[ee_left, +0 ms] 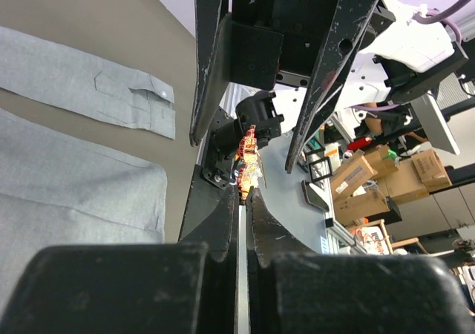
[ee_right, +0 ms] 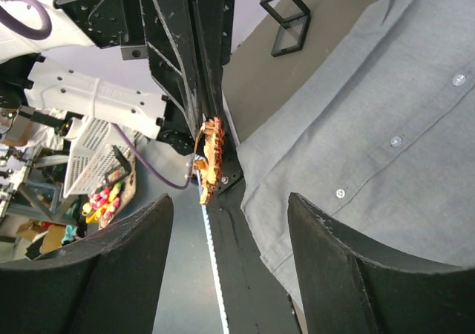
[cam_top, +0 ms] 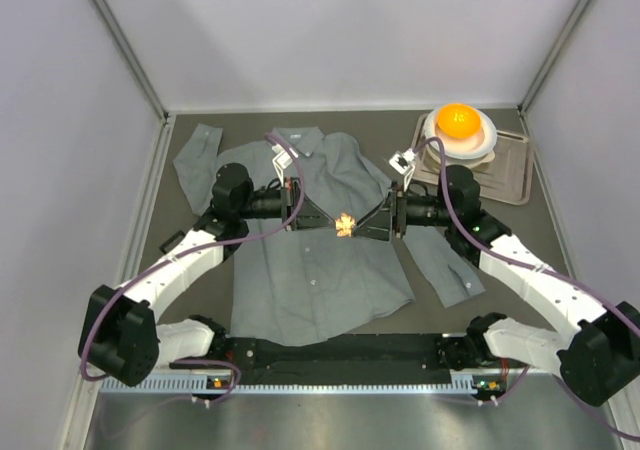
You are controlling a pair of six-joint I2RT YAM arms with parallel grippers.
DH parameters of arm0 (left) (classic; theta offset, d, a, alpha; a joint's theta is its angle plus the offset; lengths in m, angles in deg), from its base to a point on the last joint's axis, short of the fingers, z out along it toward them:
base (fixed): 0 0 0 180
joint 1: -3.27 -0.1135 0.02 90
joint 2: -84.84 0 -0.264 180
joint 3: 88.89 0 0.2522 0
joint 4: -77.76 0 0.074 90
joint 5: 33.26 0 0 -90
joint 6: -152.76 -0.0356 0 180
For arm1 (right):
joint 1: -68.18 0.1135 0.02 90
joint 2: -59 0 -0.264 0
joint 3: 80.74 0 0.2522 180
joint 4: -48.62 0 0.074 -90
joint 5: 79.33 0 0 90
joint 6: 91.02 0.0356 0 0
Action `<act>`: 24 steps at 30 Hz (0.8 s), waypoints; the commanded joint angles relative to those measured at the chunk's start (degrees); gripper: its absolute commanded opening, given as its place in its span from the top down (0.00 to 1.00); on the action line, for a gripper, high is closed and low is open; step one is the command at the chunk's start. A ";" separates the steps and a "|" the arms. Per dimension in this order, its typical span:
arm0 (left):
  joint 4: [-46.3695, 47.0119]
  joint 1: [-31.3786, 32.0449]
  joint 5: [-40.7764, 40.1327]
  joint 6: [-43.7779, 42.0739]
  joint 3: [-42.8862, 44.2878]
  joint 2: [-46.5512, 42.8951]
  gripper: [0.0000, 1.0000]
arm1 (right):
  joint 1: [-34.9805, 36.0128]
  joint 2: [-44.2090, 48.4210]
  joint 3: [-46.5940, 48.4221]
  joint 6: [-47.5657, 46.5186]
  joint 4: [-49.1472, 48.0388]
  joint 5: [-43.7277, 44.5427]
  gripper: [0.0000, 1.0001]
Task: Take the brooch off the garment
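Note:
The grey shirt (cam_top: 320, 260) lies flat on the table, collar at the far side; it also shows in the left wrist view (ee_left: 67, 193) and the right wrist view (ee_right: 386, 126). The tiny orange-red brooch (cam_top: 344, 225) hangs in the air above the shirt's middle, between both grippers. My left gripper (cam_top: 332, 225) is shut on the brooch (ee_left: 249, 156), pinching it at its fingertips (ee_left: 245, 193). My right gripper (cam_top: 362, 228) faces it from the right, open wide, its fingers on either side of the brooch (ee_right: 211, 159) without touching it; its own jaws (ee_right: 230, 200) hold nothing.
A round orange bowl on a white plate (cam_top: 458, 122) sits in a beige tray (cam_top: 515, 175) at the back right. A small black frame (cam_top: 172, 240) lies left of the shirt, also in the right wrist view (ee_right: 286, 18). Walls enclose left, back and right.

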 commanded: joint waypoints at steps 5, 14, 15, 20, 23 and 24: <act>4.66 0.71 2.32 0.46 -0.94 0.09 1.00 | 1.05 -2.51 2.71 2.16 -6.12 0.10 0.48; 5.54 0.80 1.79 1.07 -1.30 0.53 1.00 | 2.63 -4.36 3.41 3.75 -8.67 0.89 0.51; 5.45 0.80 1.88 1.07 -1.30 0.62 1.00 | 2.63 -4.36 3.50 3.92 -8.84 0.89 0.50; 5.63 0.89 1.62 1.16 -1.12 0.53 1.00 | 2.63 -3.31 3.58 3.49 -7.09 2.11 0.46; 5.54 0.89 1.44 1.25 -1.21 0.53 1.00 | 2.63 -1.73 3.24 2.26 -4.81 3.26 0.43; 5.80 0.89 1.61 1.42 -1.21 0.36 1.00 | 2.72 -1.20 3.15 2.34 -4.80 3.35 0.43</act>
